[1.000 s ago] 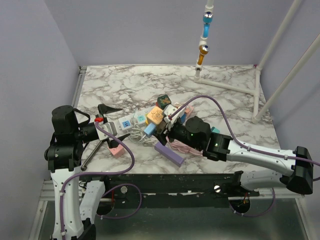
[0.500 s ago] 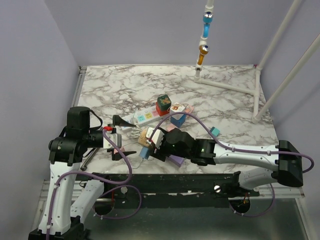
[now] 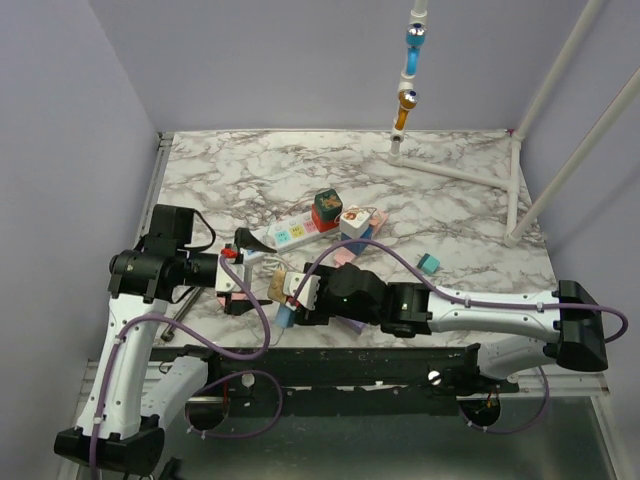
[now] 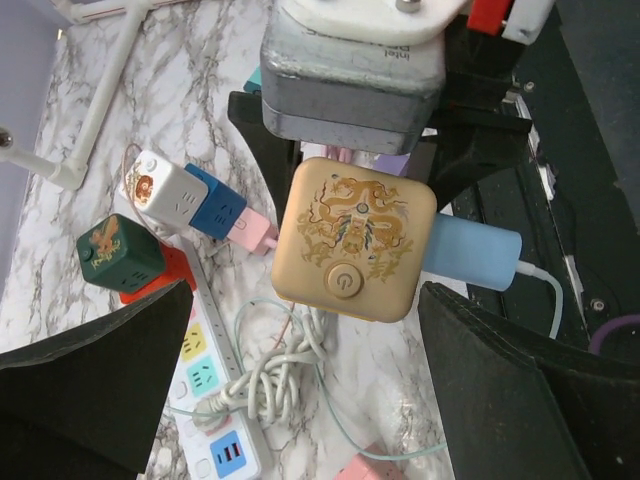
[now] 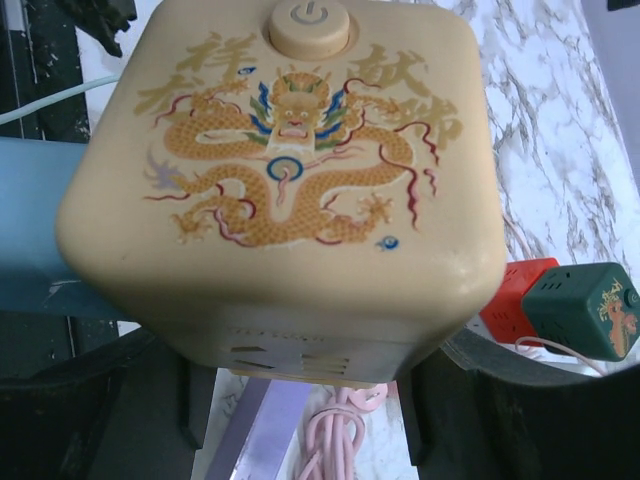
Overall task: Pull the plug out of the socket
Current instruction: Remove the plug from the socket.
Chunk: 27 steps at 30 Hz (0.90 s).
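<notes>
The right hand (image 3: 298,294), pinching the gold socket cube (image 4: 355,238) with the blue plug (image 4: 478,258) seated in its side, has lowered it a little, facing the wide-spread left hand (image 3: 238,273), so the pull looks ready to begin.

cube socket (image 4: 355,240): beige-gold, dragon print in gold with red and blue accents. plug (image 4: 475,255): light blue. green cube (image 4: 120,252): dark green, gold motif. white cube (image 4: 160,190), navy cube (image 4: 222,208). power strip (image 4: 205,385): white, with yellow and blue outlets. table (image 3: 250,160): white marble, grey veins.
</notes>
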Motion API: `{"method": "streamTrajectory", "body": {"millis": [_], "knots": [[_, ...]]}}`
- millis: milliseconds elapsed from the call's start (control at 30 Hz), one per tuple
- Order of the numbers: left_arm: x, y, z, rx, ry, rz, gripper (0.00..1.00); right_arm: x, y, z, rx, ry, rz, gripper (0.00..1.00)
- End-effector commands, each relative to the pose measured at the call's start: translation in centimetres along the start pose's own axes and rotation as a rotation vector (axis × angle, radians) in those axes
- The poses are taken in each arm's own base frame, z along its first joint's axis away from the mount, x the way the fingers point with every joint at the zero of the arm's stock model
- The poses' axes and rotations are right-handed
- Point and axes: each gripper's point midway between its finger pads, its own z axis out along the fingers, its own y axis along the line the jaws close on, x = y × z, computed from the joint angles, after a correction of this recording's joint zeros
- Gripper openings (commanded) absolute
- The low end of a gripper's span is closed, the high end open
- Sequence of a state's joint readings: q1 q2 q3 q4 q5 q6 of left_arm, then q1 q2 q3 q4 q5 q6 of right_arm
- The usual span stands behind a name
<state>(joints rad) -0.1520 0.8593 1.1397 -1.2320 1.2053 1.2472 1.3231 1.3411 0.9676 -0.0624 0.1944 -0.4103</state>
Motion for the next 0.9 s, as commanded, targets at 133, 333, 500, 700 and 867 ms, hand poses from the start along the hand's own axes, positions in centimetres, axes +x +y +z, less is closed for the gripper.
{"method": "streamTrajectory", "body": {"millis": [133,333,500,700,867], "knots": [[0.6,-2.7,0.0,0.153,0.053,0.090,0.99,-4.1,-1.8,-0.6,0.032,-0.093,-0.050,0.30],[0.5,-2.3,0.3,0.140,0.055,0.135,0.98,-4.5,-1.5,0.0,0.017,-0.097,-0.042,0.29],[0.0,-1.5,0.4,0.103,0.045,0.182,0.88,-4.3,-0.8,0.4,0.003,-0.089,-0.046,0.29],[0.4,-1.8,0.5,0.119,0.057,0.190,0.73,-4.6,-0.5,0.3,-0.003,-0.101,-0.046,0.28],[0.6,-2.3,0.6,0.141,0.069,0.195,0.49,-4.9,-0.6,0.2,0.005,-0.110,-0.045,0.29]]}}
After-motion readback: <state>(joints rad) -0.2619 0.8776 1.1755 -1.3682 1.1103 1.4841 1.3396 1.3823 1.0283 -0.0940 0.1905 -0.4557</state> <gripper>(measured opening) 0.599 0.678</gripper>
